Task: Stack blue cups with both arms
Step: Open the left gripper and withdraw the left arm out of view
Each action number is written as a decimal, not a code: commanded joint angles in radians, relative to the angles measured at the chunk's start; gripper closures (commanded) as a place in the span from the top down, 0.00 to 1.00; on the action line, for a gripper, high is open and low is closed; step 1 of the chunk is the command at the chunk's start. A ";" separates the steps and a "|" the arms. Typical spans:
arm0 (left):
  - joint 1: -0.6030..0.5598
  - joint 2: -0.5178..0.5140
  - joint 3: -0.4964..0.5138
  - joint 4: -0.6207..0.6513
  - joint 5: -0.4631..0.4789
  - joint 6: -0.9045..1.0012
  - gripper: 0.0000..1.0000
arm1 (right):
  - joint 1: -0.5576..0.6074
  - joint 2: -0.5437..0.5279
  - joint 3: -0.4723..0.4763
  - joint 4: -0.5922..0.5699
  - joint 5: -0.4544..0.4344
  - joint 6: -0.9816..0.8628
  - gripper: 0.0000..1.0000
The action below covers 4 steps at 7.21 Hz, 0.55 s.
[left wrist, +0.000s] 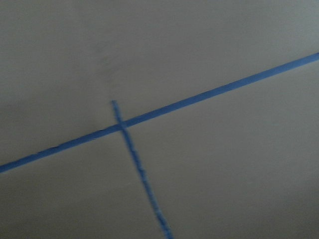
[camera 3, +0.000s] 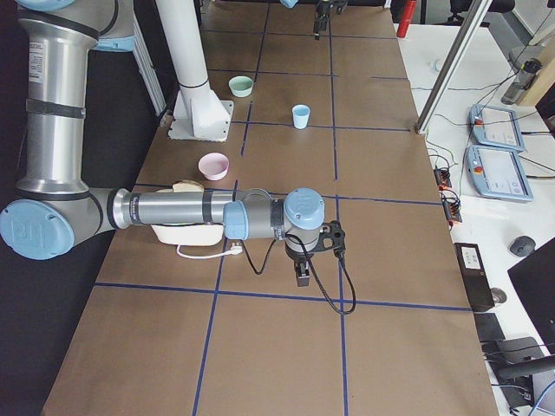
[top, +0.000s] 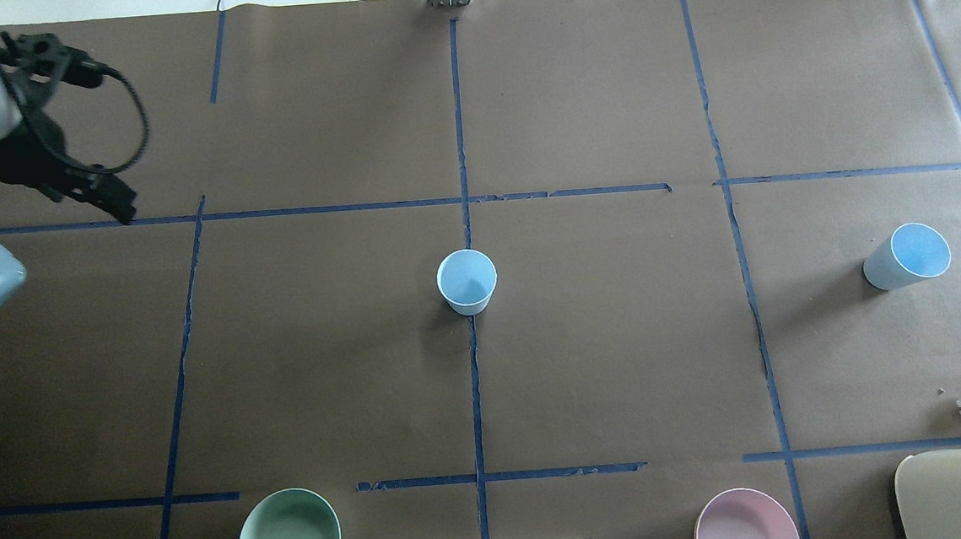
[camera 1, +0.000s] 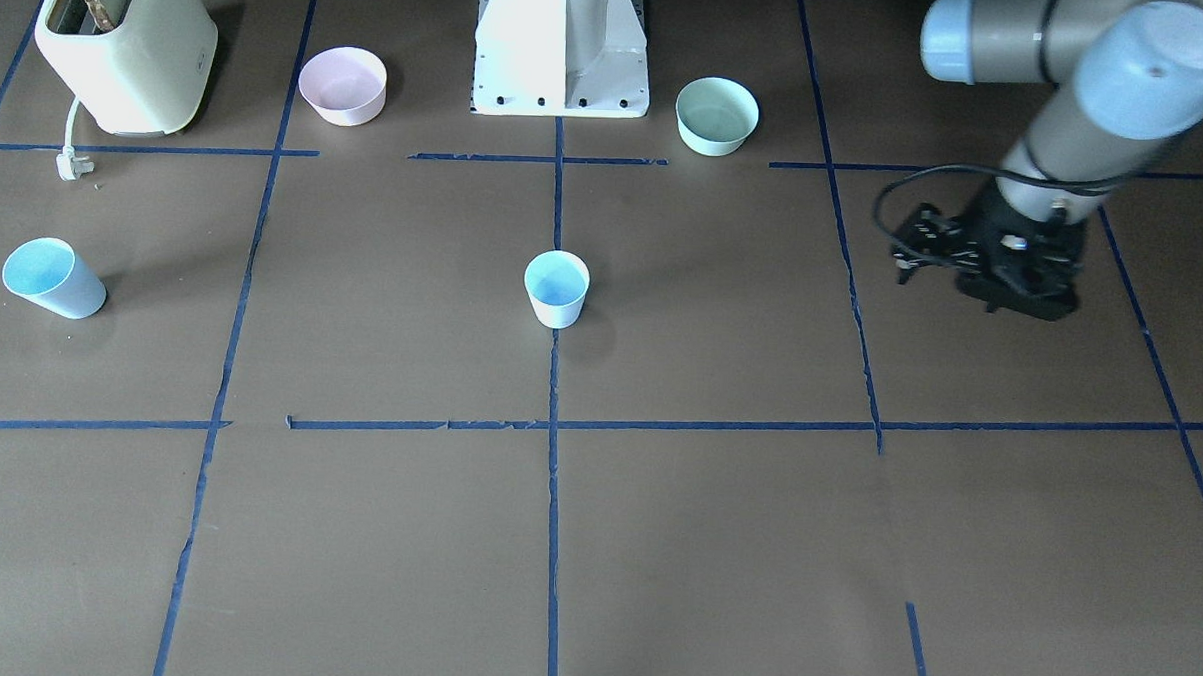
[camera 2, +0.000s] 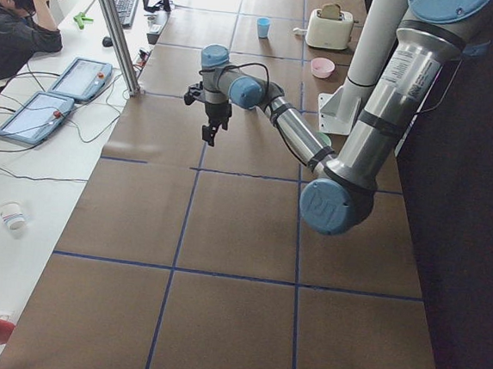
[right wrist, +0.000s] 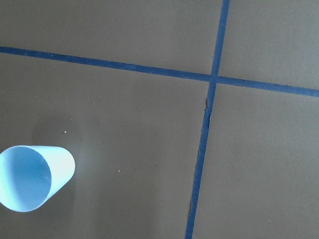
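**Left gripper (top: 123, 210) and right gripper (camera 3: 302, 277) hang over the table (top: 622, 361); centre cup (camera 1: 556, 288) and side cup (camera 1: 53, 277) stand well apart**

The left gripper points down above a crossing of blue tape (top: 474, 388) at the table's left end, a black cable looped beside it. Its fingers read as one dark bar in the overhead view, so I cannot tell whether they are apart or together. Its wrist view is blurred and shows only tape on brown paper.

The right gripper shows only in the right side view, well above the table near a tape line. There too I cannot tell how its fingers stand. Its wrist view catches the side cup at the lower left corner, off to one side of it.

The centre cup stands upright and mouth up on the middle tape line, roughly halfway across the table. The side cup is also mouth up, on bare paper toward the table's right end, touching nothing. Neither cup is inside the other.

Nearer the robot, a green bowl (camera 1: 716, 116) and a pink bowl (camera 1: 342, 86) flank the white pedestal (camera 1: 561, 51), green on the robot's left and pink on its right. Beyond the pink bowl sits a cream toaster (camera 1: 126, 46) with a slice in its slot, its plug (camera 1: 70, 164) lying loose on the paper. In the left side view a person (camera 2: 19, 18) sits at a white bench alongside the table.
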 commanded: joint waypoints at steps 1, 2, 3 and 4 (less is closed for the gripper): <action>-0.271 0.191 0.043 -0.003 -0.091 0.299 1.00 | -0.015 0.002 0.000 0.002 0.012 0.001 1.00; -0.343 0.252 0.074 -0.004 -0.091 0.318 1.00 | -0.018 0.022 0.000 0.000 0.012 0.011 1.00; -0.397 0.299 0.103 -0.004 -0.091 0.323 1.00 | -0.039 0.030 0.006 0.000 0.009 0.069 1.00; -0.426 0.360 0.114 -0.024 -0.094 0.422 1.00 | -0.061 0.034 0.019 0.002 0.008 0.099 1.00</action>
